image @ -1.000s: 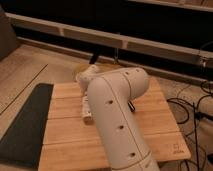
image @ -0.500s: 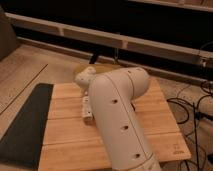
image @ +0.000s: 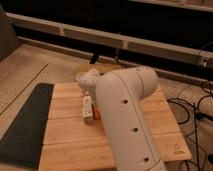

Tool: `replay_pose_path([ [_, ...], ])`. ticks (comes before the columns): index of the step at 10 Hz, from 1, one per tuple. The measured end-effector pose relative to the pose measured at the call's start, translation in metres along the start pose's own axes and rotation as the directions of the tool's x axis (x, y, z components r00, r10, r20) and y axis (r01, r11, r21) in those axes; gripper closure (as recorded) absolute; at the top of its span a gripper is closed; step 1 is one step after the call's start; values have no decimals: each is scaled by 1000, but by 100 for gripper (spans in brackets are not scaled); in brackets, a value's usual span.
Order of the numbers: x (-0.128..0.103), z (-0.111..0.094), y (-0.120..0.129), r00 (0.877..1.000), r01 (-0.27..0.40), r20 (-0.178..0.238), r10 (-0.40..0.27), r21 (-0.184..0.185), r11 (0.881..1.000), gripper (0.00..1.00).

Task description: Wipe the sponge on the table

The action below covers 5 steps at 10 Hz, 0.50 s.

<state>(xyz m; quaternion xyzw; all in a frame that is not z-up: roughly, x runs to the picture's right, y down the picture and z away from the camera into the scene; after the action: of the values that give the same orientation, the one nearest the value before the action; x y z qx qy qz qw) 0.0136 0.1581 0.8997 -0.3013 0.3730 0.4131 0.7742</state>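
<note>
The gripper reaches down to the wooden table; whether it grips anything cannot be told. The white arm hides most of an orange object just beside it.

End effector over table middle, sponge apparently just beside it, mat left of table

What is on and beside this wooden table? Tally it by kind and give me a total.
Wooden table: 1
Dark mat, left of the table: 1
White arm: 1
Gripper, low over the table's middle: 1
Small orange item beside the gripper, perhaps the sponge: 1
White bottle-like item, left of the orange one: 1
Total: 6
</note>
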Motion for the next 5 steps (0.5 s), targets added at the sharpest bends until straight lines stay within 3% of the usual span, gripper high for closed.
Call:
replay_pose_path([
  [2,5,7,-27,999,-25,-26,26,52,998,100],
  [5,-20,7,-61,1000,-15,-17,18,160,987,100],
])
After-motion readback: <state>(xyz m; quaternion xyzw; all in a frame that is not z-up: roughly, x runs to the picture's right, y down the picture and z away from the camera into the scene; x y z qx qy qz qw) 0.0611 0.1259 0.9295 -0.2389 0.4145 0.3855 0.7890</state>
